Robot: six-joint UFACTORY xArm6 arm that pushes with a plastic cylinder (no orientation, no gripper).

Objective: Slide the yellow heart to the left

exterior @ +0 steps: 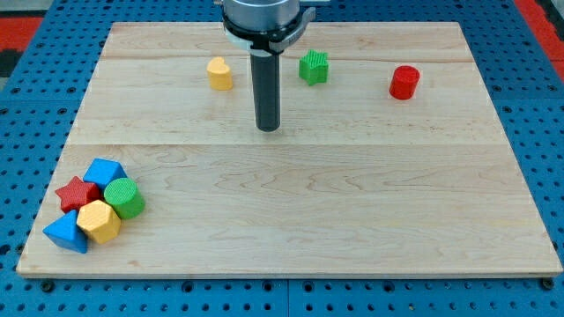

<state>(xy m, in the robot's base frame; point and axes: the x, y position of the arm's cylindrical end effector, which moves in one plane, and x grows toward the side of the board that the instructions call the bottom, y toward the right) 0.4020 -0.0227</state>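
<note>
Standing right of the yellow heart (219, 74), my tip (268, 129) carries no pincer; open board (291, 220) leftward.

**Block count: 8 on the counter**

You have 8 blocks in all: 2 yellow, 2 green, 2 red, 2 blue.

By kind you see:
- 1 yellow heart (219, 74)
- 1 yellow hexagon (99, 221)
- 1 green star (313, 67)
- 1 green cylinder (125, 197)
- 1 red cylinder (404, 82)
- 1 red star (76, 193)
- 1 blue triangle (66, 234)
- 1 blue block (105, 171) of unclear shape
</note>
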